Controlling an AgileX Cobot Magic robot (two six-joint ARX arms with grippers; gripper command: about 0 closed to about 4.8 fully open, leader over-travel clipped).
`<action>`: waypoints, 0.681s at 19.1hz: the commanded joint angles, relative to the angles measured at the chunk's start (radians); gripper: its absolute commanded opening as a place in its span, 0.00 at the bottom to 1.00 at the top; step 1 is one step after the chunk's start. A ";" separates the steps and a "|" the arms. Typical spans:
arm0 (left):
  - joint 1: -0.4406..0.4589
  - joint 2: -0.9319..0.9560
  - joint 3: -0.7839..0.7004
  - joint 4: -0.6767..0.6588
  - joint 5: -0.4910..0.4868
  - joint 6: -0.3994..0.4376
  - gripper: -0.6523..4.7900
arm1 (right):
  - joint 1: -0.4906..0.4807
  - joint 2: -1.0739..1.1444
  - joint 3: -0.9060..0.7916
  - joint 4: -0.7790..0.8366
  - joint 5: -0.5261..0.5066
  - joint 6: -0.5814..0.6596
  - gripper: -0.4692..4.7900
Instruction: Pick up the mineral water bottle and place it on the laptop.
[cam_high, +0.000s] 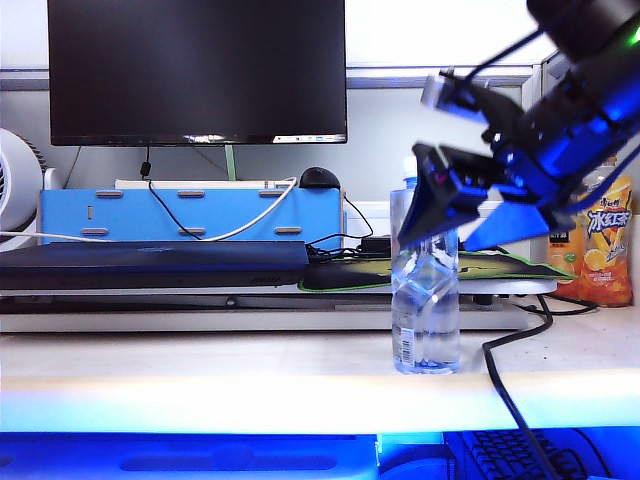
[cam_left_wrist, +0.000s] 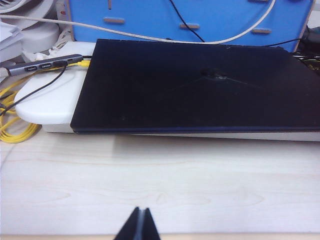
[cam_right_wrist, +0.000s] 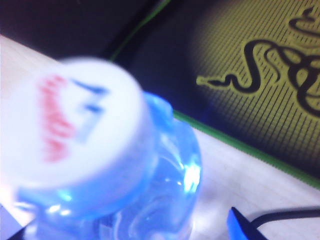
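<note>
The mineral water bottle (cam_high: 425, 310) stands upright on the pale desk, clear with a twisted body. My right gripper (cam_high: 445, 236) hangs open over it, with its fingers on either side of the bottle's upper body and apart from it. In the right wrist view the white cap (cam_right_wrist: 75, 125) fills the left part of the picture, blurred and very close, and one blue fingertip (cam_right_wrist: 240, 227) shows beside the bottle. The laptop (cam_high: 150, 263) lies closed on a white stand, left of the bottle; its dark lid (cam_left_wrist: 200, 90) is bare. My left gripper (cam_left_wrist: 140, 222) is shut and empty over the desk in front of the laptop.
A monitor (cam_high: 197, 70) and a blue slotted box (cam_high: 190, 215) stand behind the laptop. A green-edged mouse mat (cam_right_wrist: 260, 75) lies behind the bottle. An orange juice bottle (cam_high: 605, 240) is at far right. A USB hub (cam_left_wrist: 45, 64) and yellow cable (cam_left_wrist: 15, 130) sit left of the laptop.
</note>
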 joint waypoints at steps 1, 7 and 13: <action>0.000 -0.002 0.002 0.008 0.003 0.001 0.12 | 0.002 0.057 0.007 0.054 -0.021 -0.004 1.00; 0.000 -0.002 0.002 0.008 0.003 0.001 0.12 | 0.004 0.163 0.102 0.061 -0.038 -0.005 1.00; 0.000 -0.002 0.002 0.008 0.003 0.001 0.12 | 0.004 0.179 0.103 0.057 -0.023 -0.003 0.85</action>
